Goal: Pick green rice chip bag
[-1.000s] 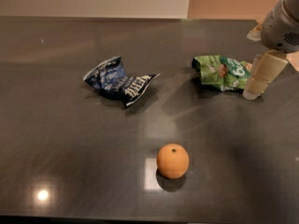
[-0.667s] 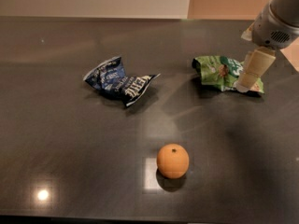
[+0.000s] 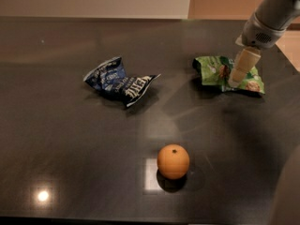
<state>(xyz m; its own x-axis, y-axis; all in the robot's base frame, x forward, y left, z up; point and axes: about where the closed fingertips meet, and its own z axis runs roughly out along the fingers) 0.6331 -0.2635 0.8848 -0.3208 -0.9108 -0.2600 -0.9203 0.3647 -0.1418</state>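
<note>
The green rice chip bag (image 3: 216, 72) lies crumpled on the dark table at the right, bright green with white lettering. My gripper (image 3: 238, 77) hangs from the grey arm that enters at the top right. Its cream fingers (image 3: 243, 64) point down over the right half of the bag, with the tips a little above the bag's surface. They hide part of the bag.
A dark blue chip bag (image 3: 121, 82) lies left of centre. An orange (image 3: 173, 161) sits near the front middle. The dark table (image 3: 61, 139) has its right edge close behind the green bag, with light floor beyond.
My gripper has moved left from beside the bag's right end to over the green bag. The bags and the orange have not moved.
</note>
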